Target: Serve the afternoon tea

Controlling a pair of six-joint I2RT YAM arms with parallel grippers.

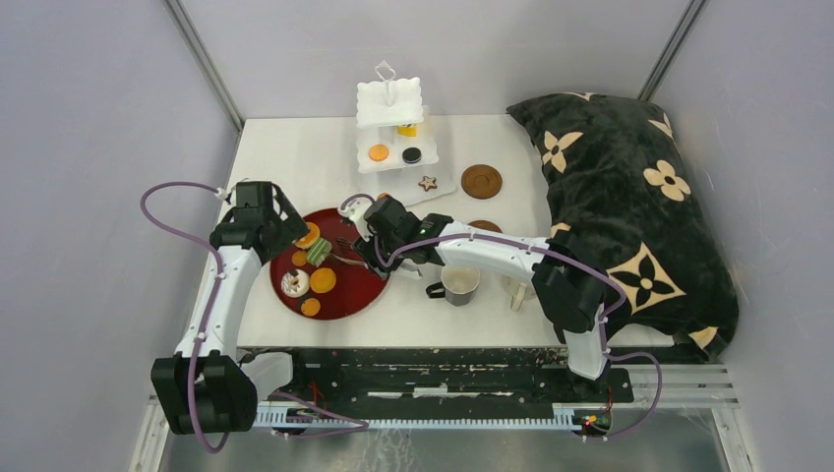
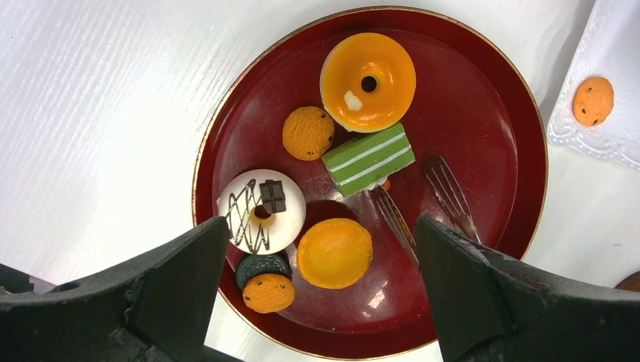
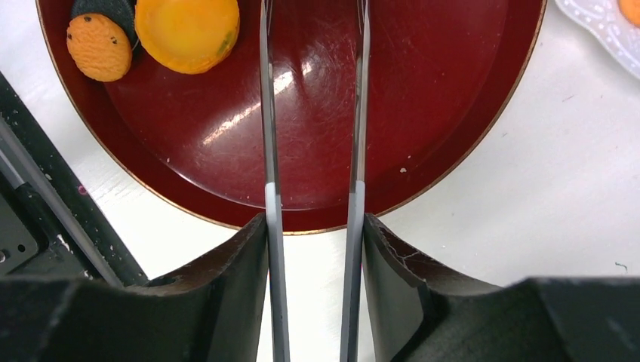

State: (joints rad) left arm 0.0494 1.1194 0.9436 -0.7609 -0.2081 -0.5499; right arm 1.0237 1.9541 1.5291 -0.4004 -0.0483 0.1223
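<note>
Sweets [image 2: 334, 253] lie on the red tray [image 1: 354, 295], lower left of centre in the top view: orange discs, cookies, a white donut and a green cake [image 2: 368, 159]. We see the left gripper [image 2: 321, 226] hanging over them, jaws spread wide, holding nothing. The right gripper [image 3: 315, 222] pinches the tongs [image 3: 272, 200] partway closed, one arm against each finger; their tips sit just right of the cake. A mug [image 1: 459, 283] stands right of the tray. Farther back come a coaster [image 1: 481, 181], a star cookie [image 1: 428, 183] and the stand [image 1: 390, 123], which carries more sweets.
</note>
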